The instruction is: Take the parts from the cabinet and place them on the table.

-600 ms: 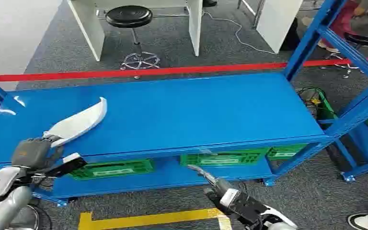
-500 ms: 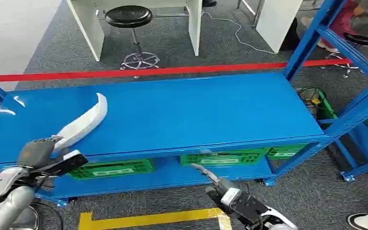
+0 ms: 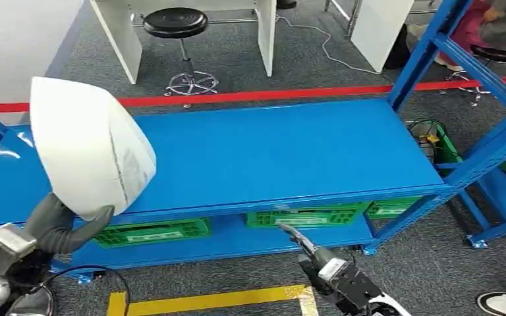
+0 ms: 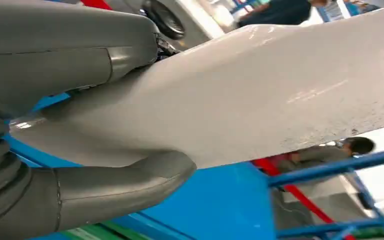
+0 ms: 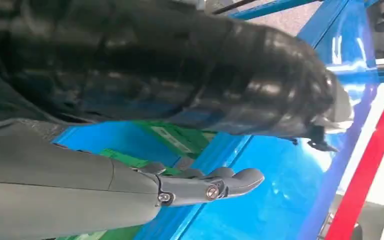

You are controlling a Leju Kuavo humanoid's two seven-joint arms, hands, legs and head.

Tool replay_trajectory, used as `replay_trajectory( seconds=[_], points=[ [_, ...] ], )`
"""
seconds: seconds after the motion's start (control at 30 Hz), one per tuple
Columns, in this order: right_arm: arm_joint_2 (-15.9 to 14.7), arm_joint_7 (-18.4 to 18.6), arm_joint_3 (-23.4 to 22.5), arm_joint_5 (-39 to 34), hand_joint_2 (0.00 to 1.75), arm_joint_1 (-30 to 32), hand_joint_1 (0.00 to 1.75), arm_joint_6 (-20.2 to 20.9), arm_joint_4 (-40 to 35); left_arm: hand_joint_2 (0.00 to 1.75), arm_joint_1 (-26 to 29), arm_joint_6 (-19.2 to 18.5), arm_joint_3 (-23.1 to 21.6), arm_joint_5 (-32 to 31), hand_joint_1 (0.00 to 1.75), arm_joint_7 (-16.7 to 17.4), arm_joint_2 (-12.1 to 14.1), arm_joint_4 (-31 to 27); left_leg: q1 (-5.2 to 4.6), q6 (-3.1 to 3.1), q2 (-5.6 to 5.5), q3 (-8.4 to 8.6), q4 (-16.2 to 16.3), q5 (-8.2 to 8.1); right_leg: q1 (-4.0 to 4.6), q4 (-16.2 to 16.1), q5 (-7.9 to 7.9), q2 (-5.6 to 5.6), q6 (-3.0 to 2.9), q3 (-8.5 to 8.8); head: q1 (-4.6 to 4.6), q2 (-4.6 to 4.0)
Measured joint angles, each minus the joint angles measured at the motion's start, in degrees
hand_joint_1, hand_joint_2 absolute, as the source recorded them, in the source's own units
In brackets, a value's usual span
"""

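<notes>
A long blue metal shelf table (image 3: 270, 155) is stretching across grey carpet as a broad, curved white plastic panel (image 3: 89, 148) is hanging above its left end, gripped from below by the left hand (image 3: 62, 224). The right hand (image 3: 306, 247) is hovering empty, fingers extended, before green plastic crates (image 3: 303, 216).

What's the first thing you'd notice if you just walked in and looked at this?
The big white part, held up by the robot's left hand over the left end of the blue table. The wrist view shows the hand's grey fingers wrapped around it. Next, the red line on the floor behind the table, and green crates on the shelf underneath.
</notes>
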Motion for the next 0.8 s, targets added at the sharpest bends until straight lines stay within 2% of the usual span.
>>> replay_trajectory(
  seconds=[0.17, 0.4, 0.6, 0.73, 0.8],
  points=[
    [-0.04, 0.0, 0.0, -0.07, 0.0, 0.01, 0.0, -0.02, -0.15, 1.75, 1.31, -0.15, 0.11, 0.22, 1.75, 0.0, 0.57, -2.94, 0.0, -0.02, 0.0, 0.01, 0.0, 0.02, 0.01, 0.01, 0.03, 0.0, -0.03, 0.01, 0.0, 0.0],
    [-0.04, 0.0, 0.07, -0.07, 0.0, 0.01, 0.0, -0.02, -0.31, 1.75, 1.72, -0.2, 0.15, 0.24, 1.75, 0.0, 0.9, -4.13, 0.0, -0.02, 0.0, 0.0, 0.0, 0.02, -0.01, 0.01, 0.05, 0.0, -0.02, 0.02, 0.0, 0.0],
    [-0.37, -1.1, 0.11, -0.17, 0.0, 0.85, 0.0, -0.2, -0.31, 1.75, 4.04, -1.16, 1.16, 1.36, 1.75, -1.88, 1.2, -4.35, -0.15, 0.05, -0.01, -0.08, 0.2, -0.03, -0.19, -0.05, 0.14, -0.04, 0.05, -0.01, 0.0, 0.0],
    [-0.39, -1.34, 0.15, -0.28, 0.0, 0.89, 0.0, -0.26, -0.31, 1.75, 4.99, -2.01, 1.66, 2.23, 1.75, -2.21, 1.38, -4.5, -0.3, 0.29, -0.01, -0.21, 0.45, -0.16, -0.34, -0.07, 0.3, -0.03, 0.36, -0.01, -0.02, 0.0],
    [-0.39, -1.38, 0.15, -0.31, 0.0, 0.9, 0.0, -0.26, -0.31, 1.75, 5.36, -2.23, 2.01, 2.63, 1.75, -2.27, 1.49, -4.81, -0.43, 0.74, -0.01, -0.24, 0.65, 0.15, -0.51, -0.23, 0.75, -0.03, 0.81, 0.08, -0.02, 0.0]
  ],
)
